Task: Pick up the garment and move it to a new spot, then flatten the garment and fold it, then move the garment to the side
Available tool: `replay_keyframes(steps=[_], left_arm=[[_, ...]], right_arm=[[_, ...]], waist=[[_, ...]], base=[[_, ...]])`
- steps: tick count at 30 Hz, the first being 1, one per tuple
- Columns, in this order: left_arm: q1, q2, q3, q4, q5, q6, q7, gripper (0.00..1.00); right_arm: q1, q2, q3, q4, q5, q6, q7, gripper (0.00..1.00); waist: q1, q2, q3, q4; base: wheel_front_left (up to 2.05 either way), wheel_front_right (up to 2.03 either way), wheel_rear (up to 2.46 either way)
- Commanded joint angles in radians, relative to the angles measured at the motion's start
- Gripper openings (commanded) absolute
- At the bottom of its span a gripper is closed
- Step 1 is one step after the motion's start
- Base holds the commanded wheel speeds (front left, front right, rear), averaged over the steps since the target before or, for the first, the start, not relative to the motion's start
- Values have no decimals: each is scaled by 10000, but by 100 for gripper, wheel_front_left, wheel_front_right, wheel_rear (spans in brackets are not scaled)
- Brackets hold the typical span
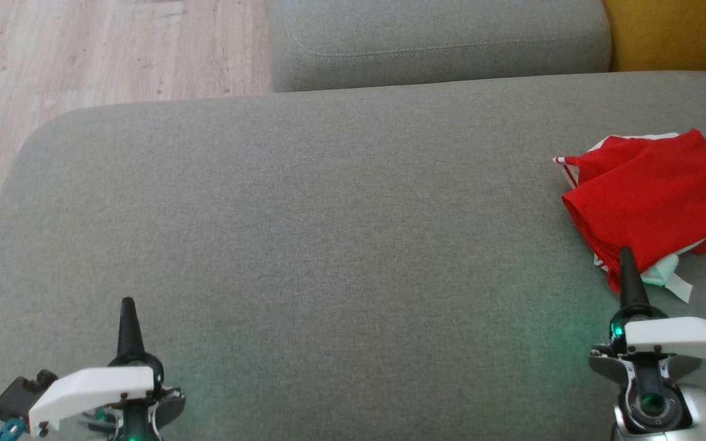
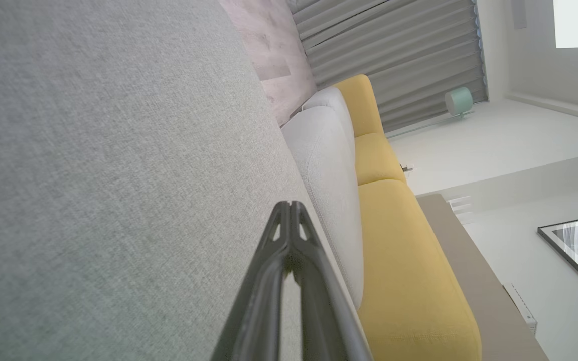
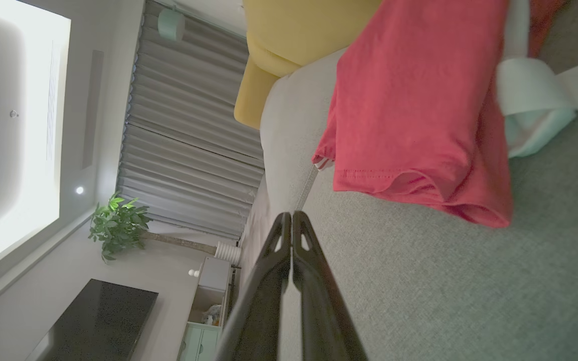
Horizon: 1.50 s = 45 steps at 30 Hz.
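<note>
A red garment (image 1: 653, 196) with thin white trim lies folded in a loose bundle on the grey seat cushion (image 1: 328, 233), far over on the cushion's right side as the robot faces it and about midway from front to back. A pale strip (image 1: 675, 278), possibly a label, pokes out from the bundle's near edge onto the cushion; any print on it is too small to read.

The right end effector (image 1: 624, 252) is clenched, its two dark fingers pressed flat together and holding nothing. It sits low over the cushion at the bundle's near edge. From above, its tip overlaps the red cloth, but the right wrist view shows the tips stopping just short of the stitched hem, with bare cushion beneath them.

The left end effector (image 1: 127, 302) is also clenched and empty. It is at the cushion's front left, well apart from the garment, and points across the cushion toward the grey back cushion (image 1: 439, 43). Both white wrist housings stay near the cushion's front edge. A yellow cushion (image 1: 678, 33) adjoins the far right corner, and pale wooden floor (image 1: 83, 55) runs past the far left.
</note>
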Motion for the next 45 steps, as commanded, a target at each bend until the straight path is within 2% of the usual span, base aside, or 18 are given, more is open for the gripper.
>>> replay_keyframes(steps=[1,35,45], left_arm=[[-480,62,320,-372,-205,-101,79,0],[-545,67,1103,-510,-3416,-245,1099,0],[-546,63,1113,-511,-3432,-245,1110,0]], right_arm=[[-226,-175,57,-402,270,50,64,0],[-143,-161,-629,-695,4075,69,1101,0],[-145,-137,-667,-695,4071,69,1134,0]], waist=[[0,0,-6,3],[0,0,-200,85],[0,0,-202,85]], base=[[0,0,0],[0,0,0],[0,0,0]])
